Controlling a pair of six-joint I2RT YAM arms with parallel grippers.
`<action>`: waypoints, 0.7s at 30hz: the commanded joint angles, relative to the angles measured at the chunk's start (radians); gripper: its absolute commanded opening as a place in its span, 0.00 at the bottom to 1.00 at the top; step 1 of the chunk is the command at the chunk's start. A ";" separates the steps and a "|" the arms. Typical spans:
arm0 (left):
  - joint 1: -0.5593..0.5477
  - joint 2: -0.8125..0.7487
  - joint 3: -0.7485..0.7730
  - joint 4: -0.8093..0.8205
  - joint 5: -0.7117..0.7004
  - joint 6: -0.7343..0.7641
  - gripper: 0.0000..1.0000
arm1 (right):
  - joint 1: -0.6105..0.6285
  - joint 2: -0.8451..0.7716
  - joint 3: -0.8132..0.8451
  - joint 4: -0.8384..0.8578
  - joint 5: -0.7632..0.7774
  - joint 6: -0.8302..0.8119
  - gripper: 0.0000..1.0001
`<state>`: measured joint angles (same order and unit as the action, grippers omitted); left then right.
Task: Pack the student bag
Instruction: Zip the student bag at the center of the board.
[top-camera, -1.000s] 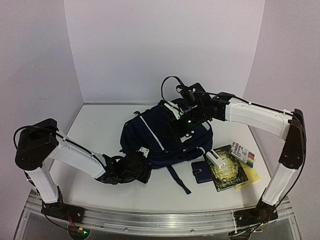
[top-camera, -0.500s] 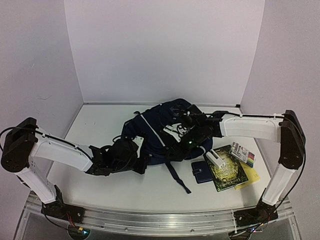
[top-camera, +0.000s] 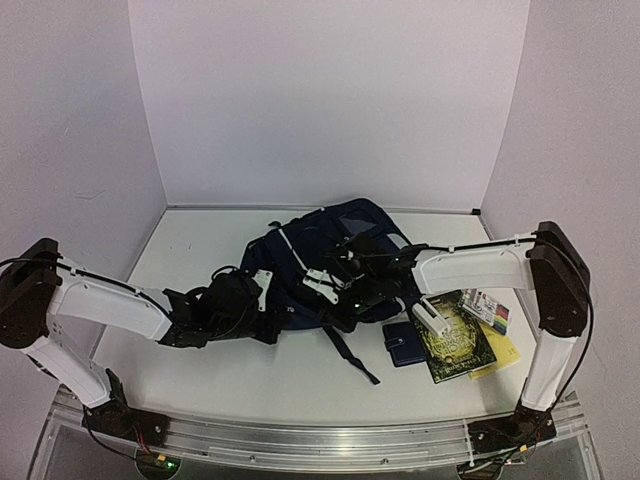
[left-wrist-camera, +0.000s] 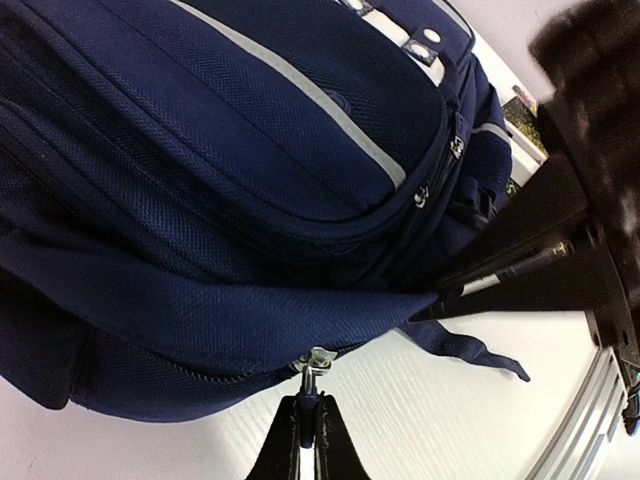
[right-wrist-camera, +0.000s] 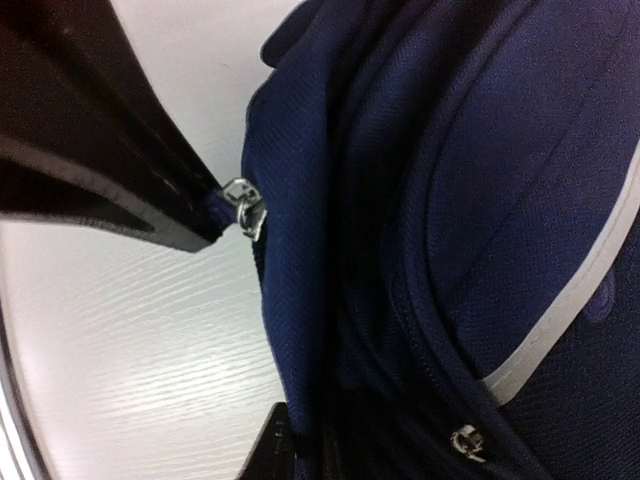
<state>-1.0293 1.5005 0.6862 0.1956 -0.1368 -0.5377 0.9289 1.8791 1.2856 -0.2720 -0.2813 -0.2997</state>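
Note:
The student bag (top-camera: 310, 250), navy with thin white stripes, lies in the middle of the table. My left gripper (top-camera: 272, 318) is at the bag's near left edge and, in the left wrist view, my left gripper (left-wrist-camera: 309, 408) is shut on a metal zipper pull (left-wrist-camera: 317, 362). My right gripper (top-camera: 338, 300) reaches in from the right. In the right wrist view, my right gripper (right-wrist-camera: 312, 452) is shut on a fold of the bag's fabric (right-wrist-camera: 300, 330) beside the zip. The same pull (right-wrist-camera: 244, 205) shows there between the left fingers (right-wrist-camera: 150, 195).
To the right of the bag lie a small navy wallet (top-camera: 405, 343), a dark green book (top-camera: 457, 342) with a white box (top-camera: 430, 318) on it, a pack of markers (top-camera: 488, 306) and a yellow pad (top-camera: 503, 352). A dark strap (top-camera: 352, 357) trails toward the front.
My right gripper came down from the bag's top to its near edge and closed on the fabric. My left gripper drew leftward with the zipper pull, and the bag shifted.

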 joint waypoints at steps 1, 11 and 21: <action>0.057 -0.094 -0.006 0.015 -0.044 -0.043 0.00 | 0.004 -0.028 0.002 -0.004 0.120 -0.046 0.00; 0.187 -0.155 -0.033 -0.150 -0.130 -0.121 0.00 | -0.067 -0.188 -0.157 -0.024 0.177 -0.108 0.00; 0.163 -0.298 -0.104 -0.098 0.109 -0.011 0.00 | -0.211 -0.042 0.040 -0.015 0.212 -0.240 0.00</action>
<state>-0.8721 1.2860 0.6061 0.0847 -0.0828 -0.6101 0.7947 1.7621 1.1936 -0.2621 -0.2181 -0.4768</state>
